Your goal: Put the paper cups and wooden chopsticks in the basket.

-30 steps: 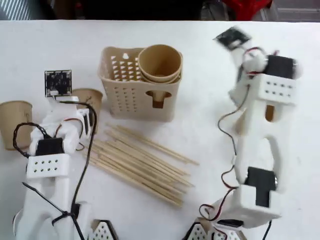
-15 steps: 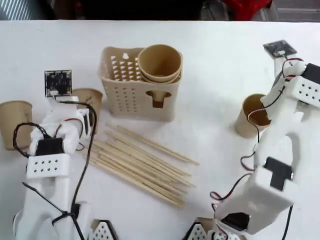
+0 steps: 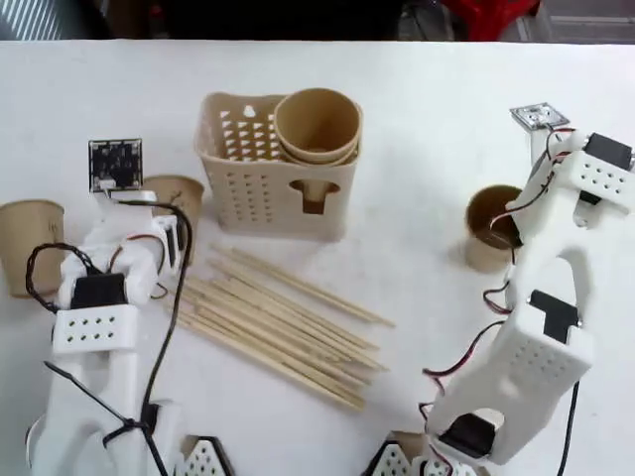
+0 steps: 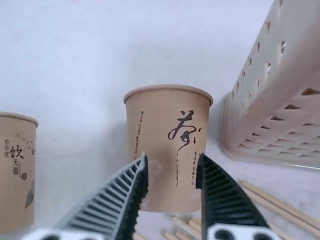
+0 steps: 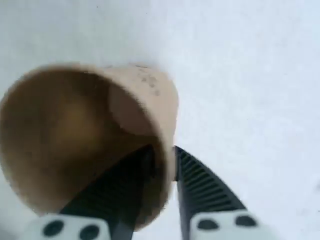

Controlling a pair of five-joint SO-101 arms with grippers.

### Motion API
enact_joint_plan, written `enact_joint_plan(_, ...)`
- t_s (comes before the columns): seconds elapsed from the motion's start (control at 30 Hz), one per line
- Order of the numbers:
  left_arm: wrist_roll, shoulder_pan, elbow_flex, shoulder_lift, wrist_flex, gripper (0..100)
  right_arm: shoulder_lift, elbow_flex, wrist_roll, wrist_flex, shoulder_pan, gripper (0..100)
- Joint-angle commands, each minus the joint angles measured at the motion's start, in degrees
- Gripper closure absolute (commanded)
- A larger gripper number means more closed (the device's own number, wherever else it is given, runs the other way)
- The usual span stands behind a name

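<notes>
The beige basket (image 3: 260,188) stands at the middle back with stacked paper cups (image 3: 317,124) in its right end. Wooden chopsticks (image 3: 283,322) lie in a loose pile in front of it. My right gripper (image 5: 162,150) is shut on the rim of a paper cup (image 5: 75,135), one finger inside and one outside; that cup (image 3: 488,233) is at the table's right. My left gripper (image 4: 170,162) is open just in front of an upright paper cup (image 4: 167,135), which stands beside the basket's wall (image 4: 280,100). Another cup (image 4: 15,170) stands farther left.
In the high view the two left cups (image 3: 25,243) (image 3: 179,193) flank the left arm (image 3: 99,297). The right arm (image 3: 546,337) takes up the right side. Bare white table lies between the chopsticks and the right arm.
The right arm has swung to the right, away from the basket, and its cup has come partly into sight at the table's right. The left arm has kept still.
</notes>
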Motion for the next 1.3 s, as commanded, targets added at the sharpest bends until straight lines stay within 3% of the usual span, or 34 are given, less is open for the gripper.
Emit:
enact_joint_plan(0.0, -0.8, 0.6, -0.4, -1.1, -1.1, 83, -5.8, -0.5, -0.7, 0.1, 0.7, 98.1)
enact_joint_plan(0.3, -0.8, 0.6, -0.4, -1.1, -1.1, 83, -33.4, -0.5, -11.5, 4.2, -6.2, 98.1)
enact_joint_plan(0.57, -0.8, 0.6, -0.4, -1.1, -1.1, 83, -52.5, -3.9, -26.0, 2.3, -28.1, 98.1)
enact_joint_plan(0.83, -0.8, 0.7, -0.4, -1.1, -1.1, 83, -48.1, -8.7, -30.7, 1.5, -41.8, 98.1)
enact_joint_plan(1.27, -0.8, 0.7, -0.4, -1.1, -1.1, 83, -32.5, -9.2, -30.8, -2.9, -41.9, 98.1)
